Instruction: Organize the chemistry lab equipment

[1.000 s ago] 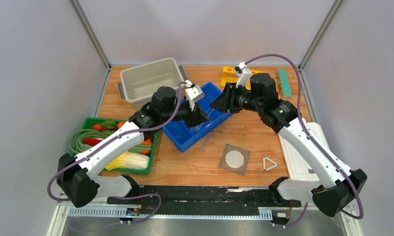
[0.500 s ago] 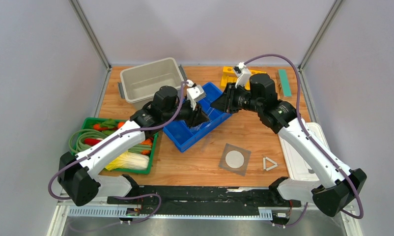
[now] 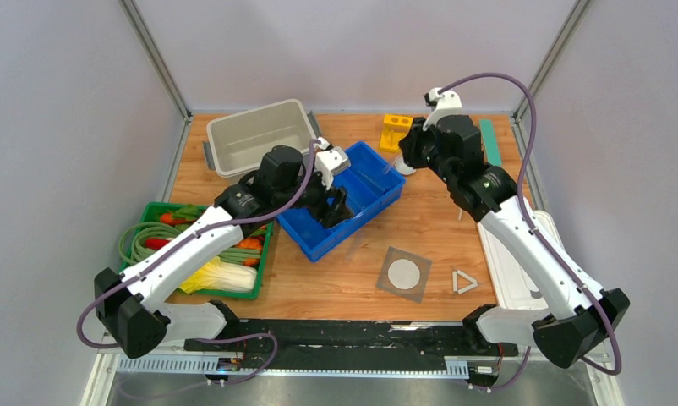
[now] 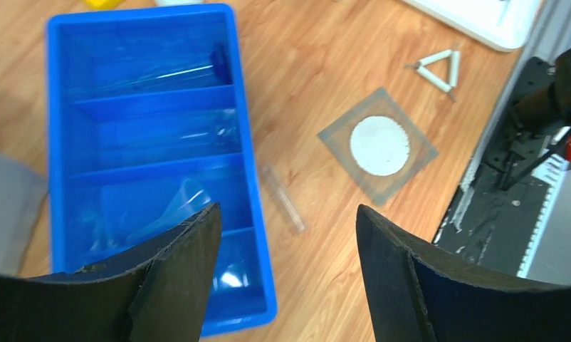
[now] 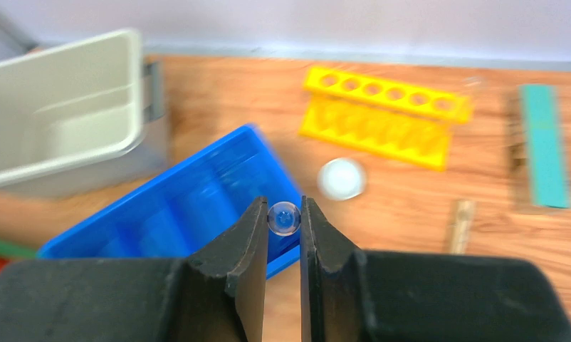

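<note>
Left pincer (image 4: 287, 214) is wide, with nothing in it, and hovers over the middle of the blue tray (image 4: 248, 142).

The blue-tipped tool (image 4: 218, 55) lies in the tray's far end compartment. A clear funnel-shaped piece (image 4: 177, 205) sits two compartments nearer. The other clear glassware in there is too faint to sort out.

A loose clear rod (image 4: 284, 208) lies on the bench (image 4: 318, 64) just beside the tray wall. The grey mesh with white disc (image 4: 379, 144) lies flat further out, and the white triangle (image 4: 433, 58) is beyond it, apart from it.

Right pincer (image 5: 283, 206) is narrow and pinches a small clear round piece (image 5: 283, 218). This is probably a rod or tube seen end-on, but the view is blurred. The pincer is up over the tray's corner. The clear round dish (image 5: 342, 178) sits on the bench between the tray and the yellow rack (image 5: 386, 117).
</note>
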